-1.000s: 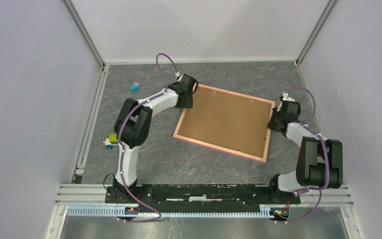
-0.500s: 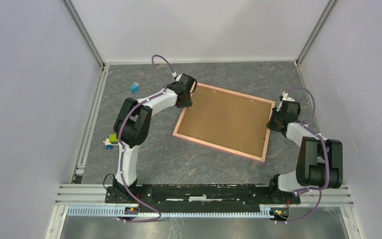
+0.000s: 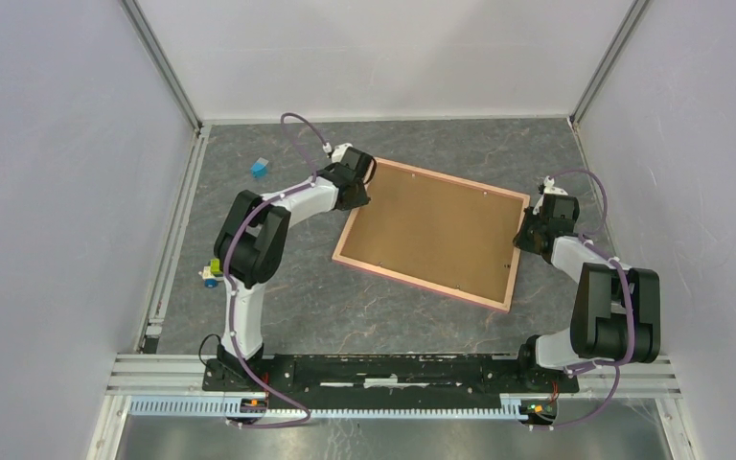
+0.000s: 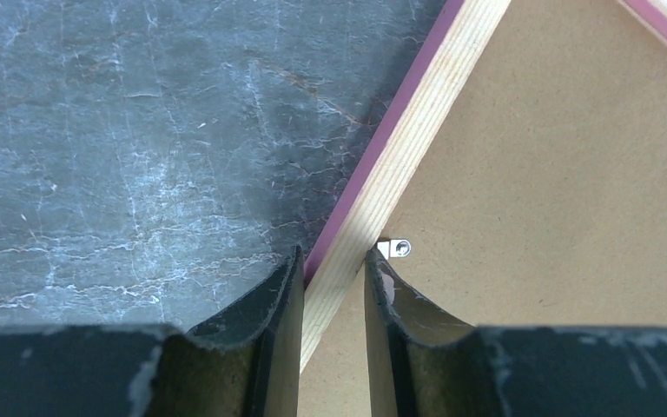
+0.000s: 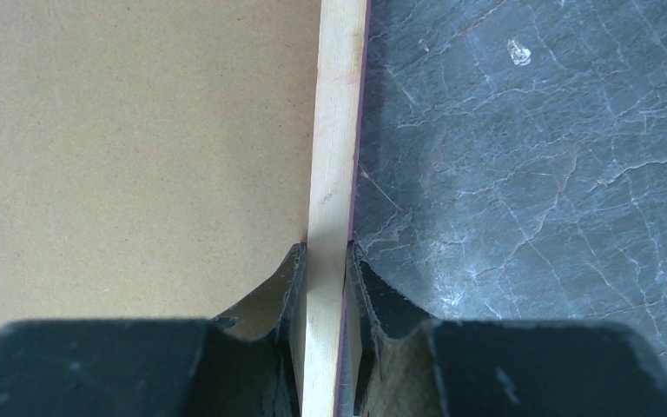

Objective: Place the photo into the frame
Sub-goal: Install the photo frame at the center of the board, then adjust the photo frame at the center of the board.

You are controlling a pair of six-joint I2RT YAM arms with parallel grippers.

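Observation:
The frame [image 3: 423,284] lies face down in the middle of the table, its brown backing board [image 3: 431,230] facing up inside the salmon-pink rim. My left gripper [image 3: 359,187] is at the frame's left rim near the far corner. In the left wrist view that gripper [image 4: 334,256] is shut on the pale wooden rim [image 4: 417,113], one finger on each side. My right gripper [image 3: 527,230] is at the right rim. In the right wrist view it [image 5: 323,252] is shut tight on the rim [image 5: 337,113]. The photo is out of view.
A small metal clip [image 4: 397,249] sits on the backing board beside my left gripper's inner finger. A blue block [image 3: 260,169] lies at the far left, and a small green-and-yellow toy [image 3: 213,271] sits by the left rail. White walls enclose the table.
My left gripper's jaws have closed in on the frame's left rim, and the left arm has shifted slightly to the left. The right arm and the frame have barely moved.

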